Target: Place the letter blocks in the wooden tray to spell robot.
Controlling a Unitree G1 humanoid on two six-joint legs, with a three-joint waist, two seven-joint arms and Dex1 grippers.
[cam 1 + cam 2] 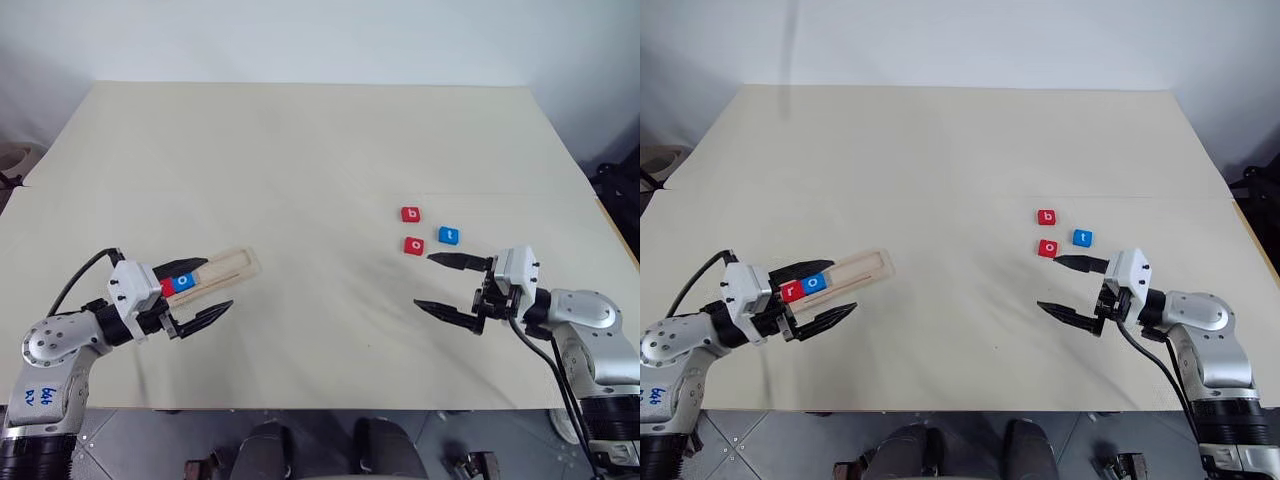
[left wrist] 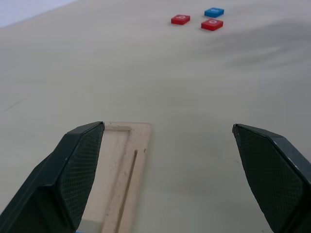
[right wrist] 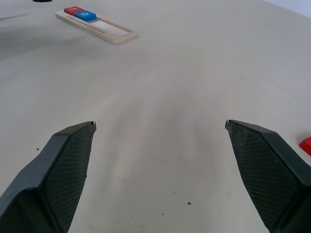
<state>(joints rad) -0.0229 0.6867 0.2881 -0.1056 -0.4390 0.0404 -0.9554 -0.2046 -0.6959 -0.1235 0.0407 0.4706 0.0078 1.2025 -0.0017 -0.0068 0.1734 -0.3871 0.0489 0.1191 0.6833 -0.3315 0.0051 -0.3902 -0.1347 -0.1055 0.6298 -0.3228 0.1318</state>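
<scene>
Pale beige tabletop (image 1: pixel 960 150), red b tile (image 1: pixel 1046 217) next for narrow light-wood tray (image 1: pixel 862 266) holding red r tile (image 1: pixel 791 291) and blue o tile (image 1: pixel 815 283), just beyond empty spread right gripper (image 1: pixel 1072 288); left gripper (image 1: pixel 818 292) spread astride tray end.

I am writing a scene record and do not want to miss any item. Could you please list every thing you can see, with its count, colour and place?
table: one, pale beige, under everything.
wooden tray: one, light wood, on the table's left side.
r block: one, red, in the tray.
blue o block: one, blue, in the tray beside the r.
b block: one, red, loose on the right.
t block: one, blue, loose on the right.
red o block: one, red, loose on the right.
left gripper: black, open, at the tray.
right gripper: black, open, near the loose blocks.
</scene>
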